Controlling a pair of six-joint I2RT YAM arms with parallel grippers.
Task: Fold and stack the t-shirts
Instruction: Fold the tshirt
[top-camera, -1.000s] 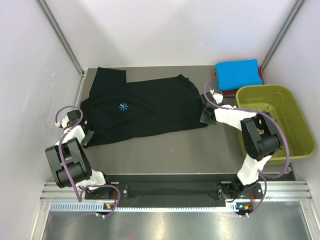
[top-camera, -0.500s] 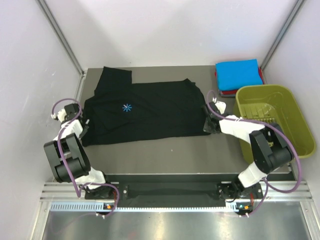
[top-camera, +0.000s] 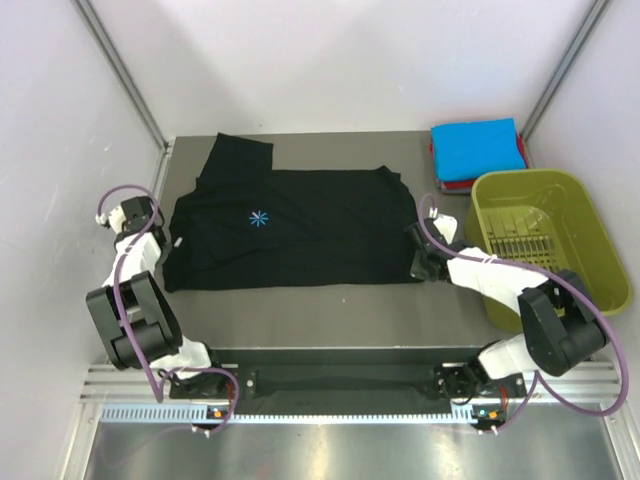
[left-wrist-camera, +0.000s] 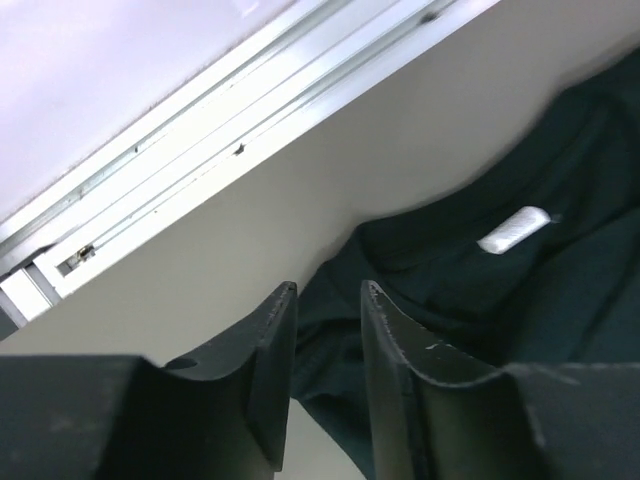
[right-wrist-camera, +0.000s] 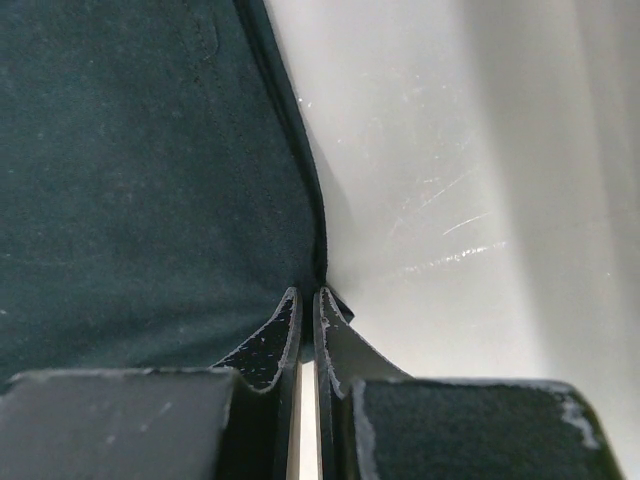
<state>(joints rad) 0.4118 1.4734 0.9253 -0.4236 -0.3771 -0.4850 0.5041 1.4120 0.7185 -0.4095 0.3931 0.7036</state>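
The large black t-shirt (top-camera: 300, 228) lies spread flat across the table, its light-blue starburst print (top-camera: 259, 218) facing up. In the left wrist view its collar with a white label (left-wrist-camera: 515, 228) lies just past my left gripper (left-wrist-camera: 328, 290). That gripper stands open at the shirt's left edge (top-camera: 166, 246), and nothing is pinched between its fingers. My right gripper (top-camera: 421, 262) is shut on the black shirt's right hem (right-wrist-camera: 307, 295). A folded bright blue t-shirt (top-camera: 477, 147) lies on a red one (top-camera: 458, 185) at the back right.
An olive-green basket (top-camera: 590, 250) stands at the right edge, just right of my right arm. An aluminium rail (left-wrist-camera: 230, 110) runs along the table's left edge, close to my left gripper. Bare grey table (top-camera: 330, 310) lies in front of the shirt.
The black shirt has been drawn to the right and stretched flatter. My right gripper moved nearer and rightward with the hem. My left gripper has opened and let go of the shirt.
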